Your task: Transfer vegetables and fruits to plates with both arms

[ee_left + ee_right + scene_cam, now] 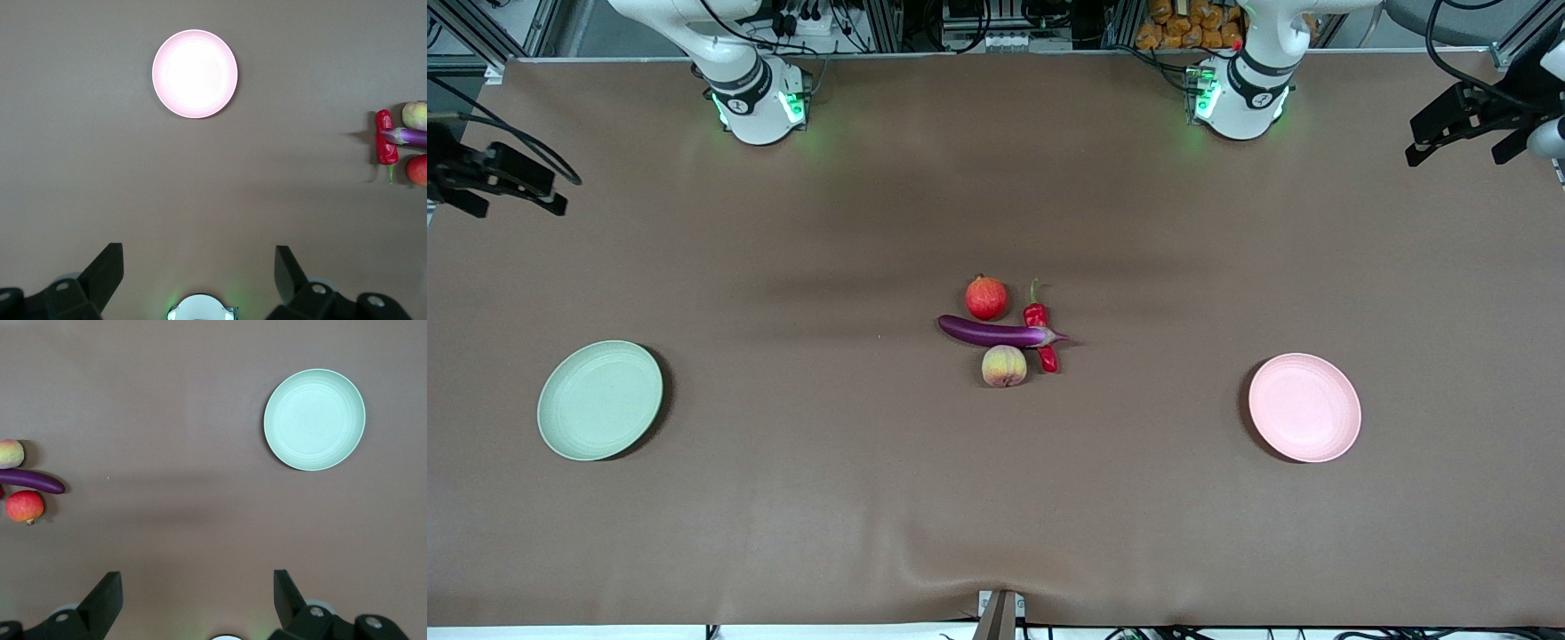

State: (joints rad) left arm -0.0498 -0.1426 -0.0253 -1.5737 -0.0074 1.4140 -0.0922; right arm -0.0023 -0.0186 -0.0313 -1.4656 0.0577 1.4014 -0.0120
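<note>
In the middle of the table a purple eggplant (pixel 991 332) lies across a red chili pepper (pixel 1036 314). A red apple-like fruit (pixel 986 298) sits just farther from the front camera and a peach (pixel 1004 366) just nearer. The pale green plate (pixel 600 400) lies toward the right arm's end and the pale pink plate (pixel 1304 407) toward the left arm's end; both hold nothing. My left gripper (pixel 199 248) hangs open high over bare table between its base and the pink plate (pixel 195 73). My right gripper (pixel 197 573) hangs open the same way on the side of the green plate (pixel 314 419).
Brown cloth covers the table (pixel 996 498), with a small ripple at its front edge. The two arm bases (pixel 758 102) (pixel 1240 98) glow green along the edge farthest from the front camera. Racks and cables stand past that edge.
</note>
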